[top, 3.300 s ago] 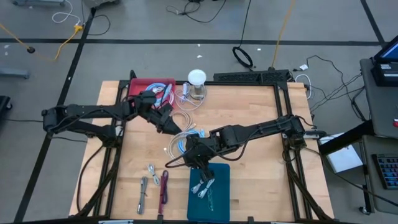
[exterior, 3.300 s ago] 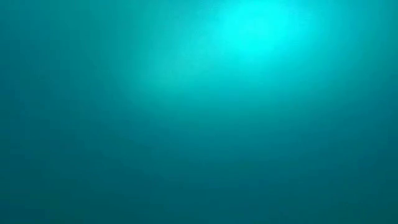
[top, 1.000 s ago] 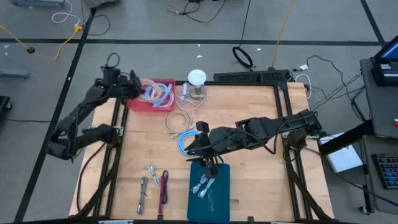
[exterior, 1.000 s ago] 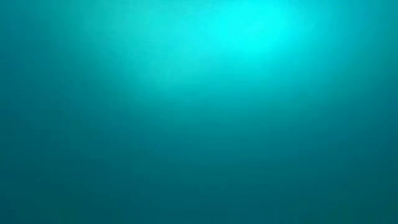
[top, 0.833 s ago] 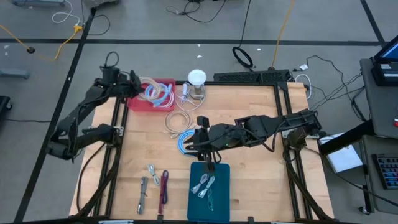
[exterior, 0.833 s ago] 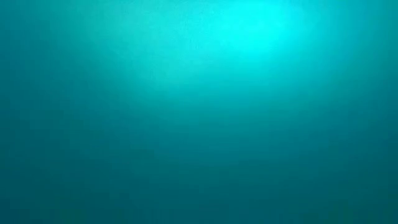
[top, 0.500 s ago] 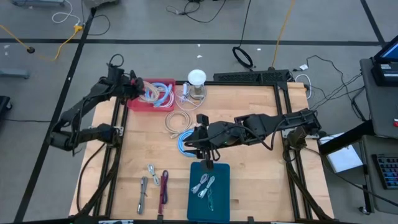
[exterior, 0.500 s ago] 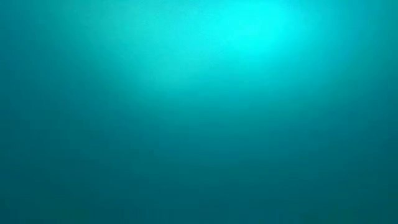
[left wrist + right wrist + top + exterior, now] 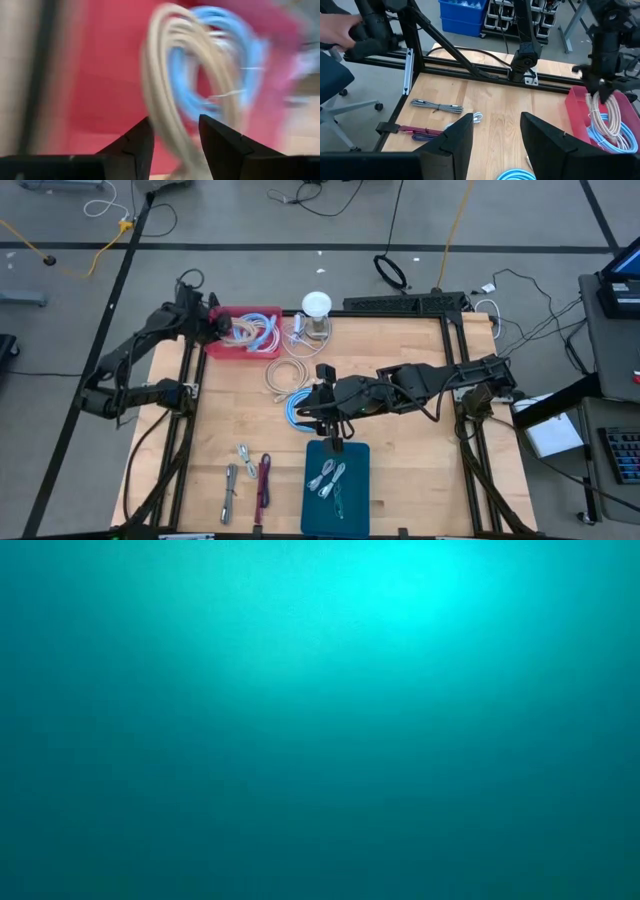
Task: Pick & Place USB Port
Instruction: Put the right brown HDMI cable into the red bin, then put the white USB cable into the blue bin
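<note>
The red bin [image 9: 243, 333] holds coiled cables [image 9: 200, 95]; the left gripper [image 9: 174, 131], seemingly part-open, straddles the beige one.

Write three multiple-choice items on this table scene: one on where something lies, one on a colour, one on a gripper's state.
1. Where does the loose blue cable coil lie?
A. in the red bin
B. on the bare wood beside the right gripper
C. on the teal mat

2. What colour is the bin at the table's far left corner?
A. red
B. green
C. yellow

3. How do the right gripper's fingers stand?
A. shut on a cable
B. shut on nothing
C. open, holding nothing

Answers:
1 B: the blue cable coil rests on wood next to the right gripper.
2 A: the bin is red; the left gripper is at it.
3 C: the right wrist view shows an empty gap between the fingers.
</note>
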Controlling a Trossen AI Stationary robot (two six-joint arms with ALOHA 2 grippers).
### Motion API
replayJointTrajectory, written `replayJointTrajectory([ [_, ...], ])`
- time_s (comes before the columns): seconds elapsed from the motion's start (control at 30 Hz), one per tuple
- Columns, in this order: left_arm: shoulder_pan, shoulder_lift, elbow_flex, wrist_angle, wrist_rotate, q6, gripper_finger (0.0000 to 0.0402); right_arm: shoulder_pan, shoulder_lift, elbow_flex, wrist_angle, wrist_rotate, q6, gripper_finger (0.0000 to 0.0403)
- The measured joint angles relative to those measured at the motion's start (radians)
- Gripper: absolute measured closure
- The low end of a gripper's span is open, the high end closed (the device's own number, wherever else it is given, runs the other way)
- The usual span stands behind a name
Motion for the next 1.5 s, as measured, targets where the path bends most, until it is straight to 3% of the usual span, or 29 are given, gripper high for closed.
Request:
replayJointTrajectory([
  [0.13,-0.019,0.000,0.119,-0.218,-0.284,0.185,0.0244,0.001,0.000,0.000,0.000,0.000,0.000,0.0248],
  [0.33,-0.073,-0.007,0.227,-0.358,-0.426,0.257,0.0243,0.001,0.005,0.000,0.032,0.000,-0.007,0.0248],
  [0.47,-0.112,-0.045,0.272,-0.370,-0.349,0.224,0.0243,-0.006,0.005,0.000,0.021,0.000,-0.005,0.0248],
  [0.63,-0.191,-0.126,0.277,-0.392,0.046,0.249,0.0243,-0.020,0.005,0.000,-0.070,0.000,0.009,0.0248],
  [0.7,-0.268,-0.160,0.278,-0.437,0.144,0.234,0.0243,-0.026,0.005,0.000,-0.116,0.000,0.026,0.0248],
  [0.8,-0.412,-0.213,0.278,-0.496,0.136,0.156,0.0243,-0.032,0.005,0.000,-0.170,0.002,0.045,0.0248],
  [1.0,-0.697,-0.270,0.277,-0.507,-0.100,-0.130,0.0243,-0.054,0.005,0.000,-0.179,0.004,0.053,0.0248],
  [1.17,-0.890,-0.228,0.192,-0.360,-0.175,-0.337,0.0243,-0.072,0.005,0.000,-0.161,0.001,0.053,0.0248],
  [1.37,-1.080,-0.097,0.021,0.051,-0.145,-0.540,0.0242,-0.073,0.005,0.000,-0.152,0.000,0.052,0.0248],
  [1.5,-1.160,0.012,-0.009,0.255,-0.154,-0.629,0.0242,-0.073,0.005,0.000,-0.184,0.000,0.052,0.0248],
])
